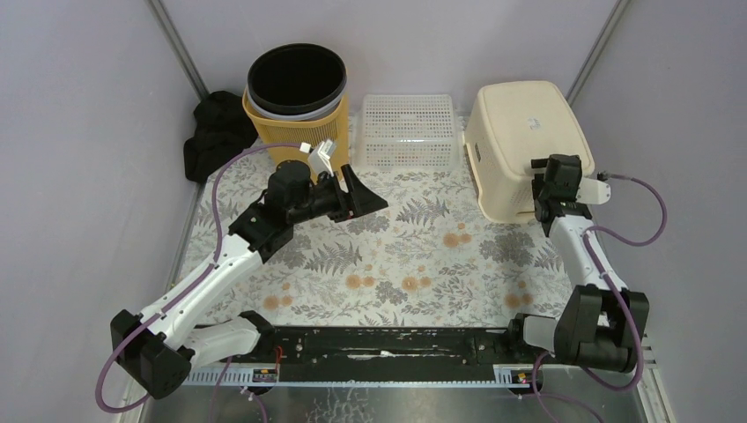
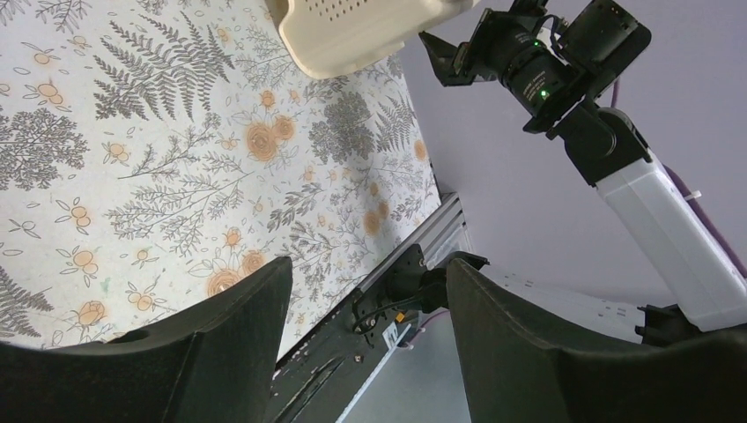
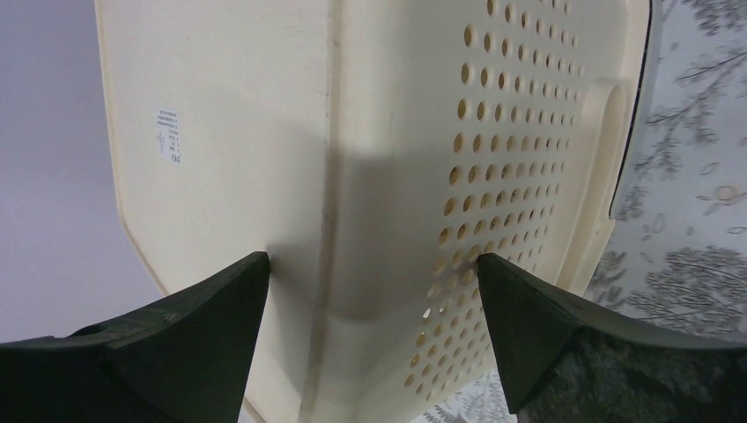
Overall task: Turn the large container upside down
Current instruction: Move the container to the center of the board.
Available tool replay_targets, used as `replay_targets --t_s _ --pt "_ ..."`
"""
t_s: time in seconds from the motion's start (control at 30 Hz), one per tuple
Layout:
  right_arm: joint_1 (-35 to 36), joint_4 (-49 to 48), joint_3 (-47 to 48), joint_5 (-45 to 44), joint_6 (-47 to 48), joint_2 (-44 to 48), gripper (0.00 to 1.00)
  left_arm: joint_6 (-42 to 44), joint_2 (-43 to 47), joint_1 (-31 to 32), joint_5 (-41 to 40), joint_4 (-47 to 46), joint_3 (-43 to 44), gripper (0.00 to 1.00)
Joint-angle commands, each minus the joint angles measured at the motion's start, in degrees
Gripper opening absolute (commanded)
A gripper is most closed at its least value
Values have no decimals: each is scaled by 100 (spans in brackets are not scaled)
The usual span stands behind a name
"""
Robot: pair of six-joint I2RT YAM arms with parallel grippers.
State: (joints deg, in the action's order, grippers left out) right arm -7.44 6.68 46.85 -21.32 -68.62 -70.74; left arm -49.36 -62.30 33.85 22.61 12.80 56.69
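Note:
The large container (image 1: 520, 132) is a cream perforated bin at the back right, lying with its flat base up and its rim on the floral table (image 1: 414, 256). My right gripper (image 1: 551, 210) is at its near right corner. In the right wrist view the right gripper (image 3: 372, 260) is open wide, with the container's (image 3: 352, 176) rounded corner between the fingertips; one tip is at the base and the other at the holed side, and contact is unclear. My left gripper (image 1: 366, 198) hovers left of centre, open and empty (image 2: 370, 269), pointing towards the container (image 2: 352, 35).
A yellow basket with a black bucket inside (image 1: 298, 84) stands at the back left, with a black cloth (image 1: 211, 132) beside it. A white mesh basket (image 1: 407, 132) sits at the back centre. Purple walls close three sides; a black rail (image 1: 379, 344) runs along the front.

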Motion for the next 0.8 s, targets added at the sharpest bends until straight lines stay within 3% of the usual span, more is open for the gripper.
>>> replay_targets --t_s 0.0,0.43,0.63,0.77 --pt "32 512 8 630 -142 -730 92 90 6 -61 -88 103 67 72" --pt "40 -424 379 1285 -446 -1660 91 67 24 -60 -291 221 148 71" --pt "32 -188 796 1085 -59 -1474 94 75 -3 -61 -325 283 187 71" --pt "32 185 864 737 385 -729 99 75 -17 -62 -320 290 256 72"
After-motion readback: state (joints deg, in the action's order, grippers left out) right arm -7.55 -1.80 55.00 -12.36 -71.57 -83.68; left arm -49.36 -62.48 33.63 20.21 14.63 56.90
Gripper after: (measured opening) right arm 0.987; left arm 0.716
